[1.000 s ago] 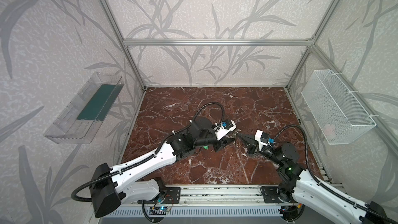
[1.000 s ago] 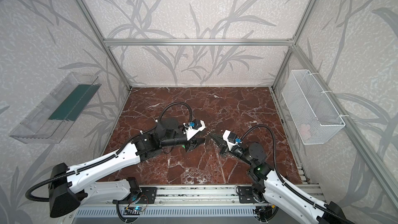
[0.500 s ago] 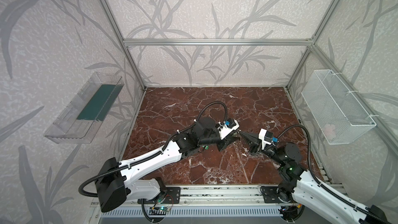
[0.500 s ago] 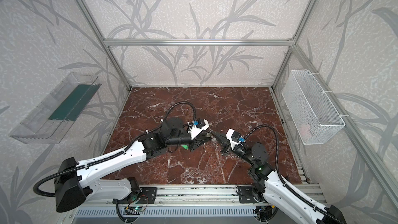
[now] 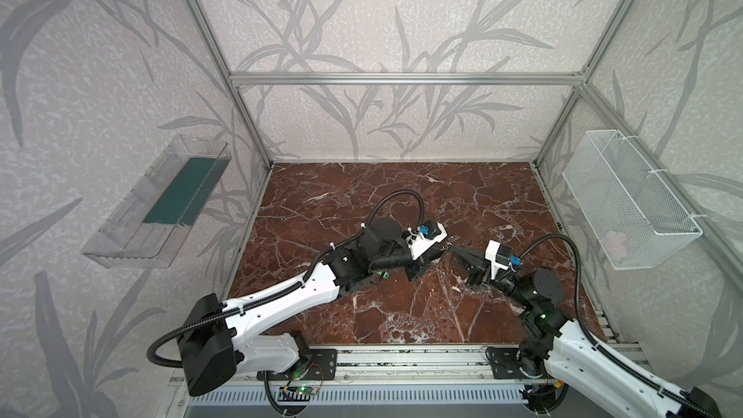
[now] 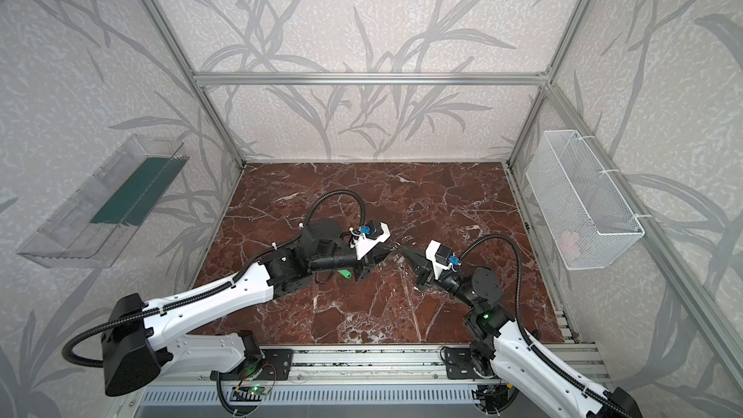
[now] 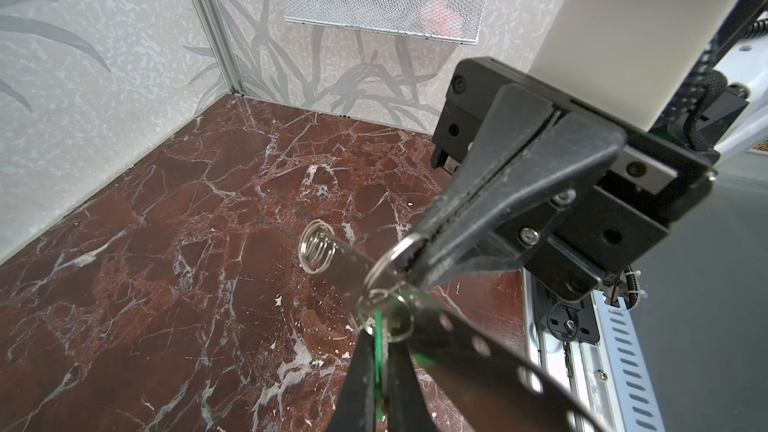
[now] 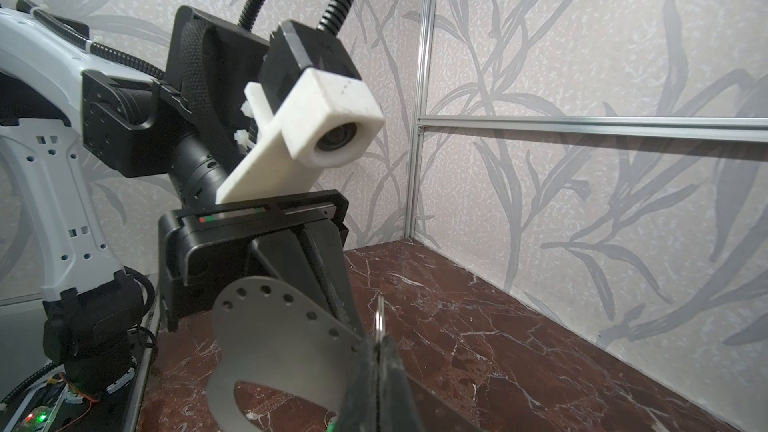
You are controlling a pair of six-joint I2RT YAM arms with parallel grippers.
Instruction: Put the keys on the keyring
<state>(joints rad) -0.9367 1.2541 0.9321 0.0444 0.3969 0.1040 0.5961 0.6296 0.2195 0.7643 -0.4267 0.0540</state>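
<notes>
My left gripper is shut on a bright-green key, seen edge-on between its fingers, its small metal loop up at the tips. Facing it, my right gripper is shut on a metal split ring at the edge of the grey perforated keyring. The keyring hangs between the two grippers above the marble. In both top views the grippers meet tip to tip, left and right. A second green key lies on the table under the left arm.
A white wire basket hangs on the right wall and a clear plastic shelf on the left wall. The red marble table is bounded by aluminium frame posts and a rail along its front edge.
My left gripper has closed onto the green key and moved right toward my right gripper. My right gripper stayed shut and shifted slightly to the right.
</notes>
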